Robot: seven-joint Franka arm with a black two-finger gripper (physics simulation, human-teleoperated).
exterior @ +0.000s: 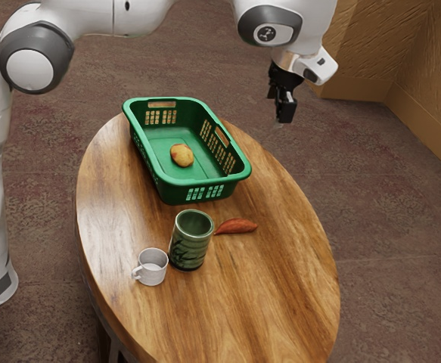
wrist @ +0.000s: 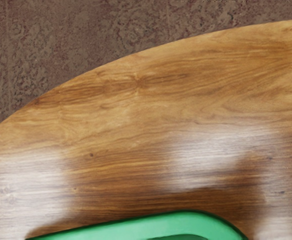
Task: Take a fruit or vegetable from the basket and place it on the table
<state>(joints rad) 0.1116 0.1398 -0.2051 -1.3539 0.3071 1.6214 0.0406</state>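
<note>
Across the exterior view, clock on the gripper: it's the green basket (exterior: 239, 169) first, white mug (exterior: 152, 268) at seven, then the potato-like lump (exterior: 181, 156) lying inside the basket out at eight, long axis looking like eleven-to-five, green cup (exterior: 190, 246) at seven and reddish pod (exterior: 237, 226) between six and seven. And here at the right, the gripper (exterior: 279, 110), fingers apart and empty, needs to swing eightward, staying above the near basket wall before dropping in!
</note>
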